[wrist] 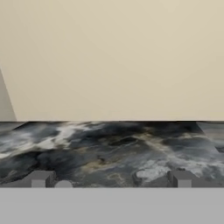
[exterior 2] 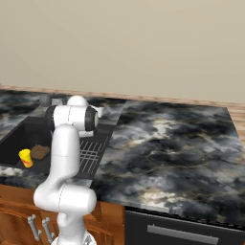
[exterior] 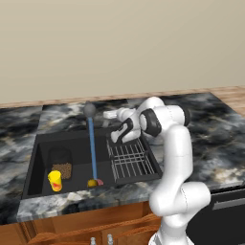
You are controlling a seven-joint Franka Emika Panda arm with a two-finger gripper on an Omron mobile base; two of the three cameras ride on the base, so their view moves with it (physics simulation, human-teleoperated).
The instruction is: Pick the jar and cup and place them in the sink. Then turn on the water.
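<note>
Jar (exterior: pixel 61 165) and cup (exterior: pixel 55 180) sit in sink (exterior: pixel 33 158) at its left end, touching. Water (exterior: pixel 92 148) streams down mid-basin. End effector (exterior: pixel 115 125) wide apart, empty, above sink's back rim, well right of both.

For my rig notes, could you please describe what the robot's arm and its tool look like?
The arm is glossy white, built of rounded tubular links with dark bands at the joints. Its tool is white with two small fingers; in the hand view the fingertips are blocky and grey. No cables or markings are visible.
</note>
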